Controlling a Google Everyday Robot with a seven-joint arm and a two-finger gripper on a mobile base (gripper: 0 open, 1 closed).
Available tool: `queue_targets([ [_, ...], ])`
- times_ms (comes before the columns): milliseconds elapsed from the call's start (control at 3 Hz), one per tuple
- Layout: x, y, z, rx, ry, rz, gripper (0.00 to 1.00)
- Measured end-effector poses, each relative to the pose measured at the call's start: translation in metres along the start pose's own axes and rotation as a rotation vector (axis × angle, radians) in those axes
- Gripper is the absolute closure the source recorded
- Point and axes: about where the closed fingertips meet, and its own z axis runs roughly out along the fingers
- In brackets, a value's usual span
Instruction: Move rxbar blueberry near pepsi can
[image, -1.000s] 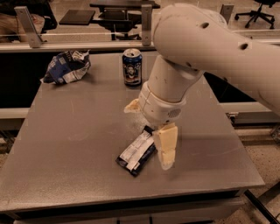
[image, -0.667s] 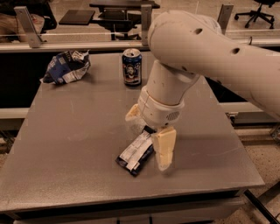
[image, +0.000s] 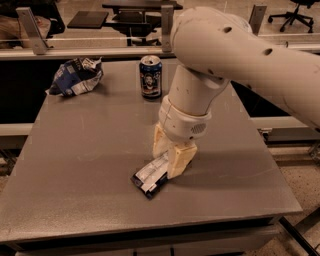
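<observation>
The rxbar blueberry (image: 149, 178), a flat dark bar with a white label panel, lies at an angle on the grey table (image: 85, 150), front of centre. My gripper (image: 169, 155) points down at the bar's upper right end. Its two tan fingers (image: 180, 159) are drawn in on that end, which is hidden between them. The bar still rests on the table. The pepsi can (image: 150, 76), dark blue with a silver top, stands upright at the back of the table, well beyond the bar. My thick white arm comes in from the upper right.
A crumpled blue-and-white chip bag (image: 75, 76) lies at the back left of the table. A rail and desks run behind the table's far edge. The table's front edge is close below the bar.
The gripper has come down over the bar's upper end and its fingers have drawn together from a wide spread. The bar has turned a little; the can and the bag have not moved.
</observation>
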Motion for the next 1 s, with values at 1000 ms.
queue_targets([
  [1000,0.035,-0.022,-0.014,-0.040,-0.124,0.231,1.00],
])
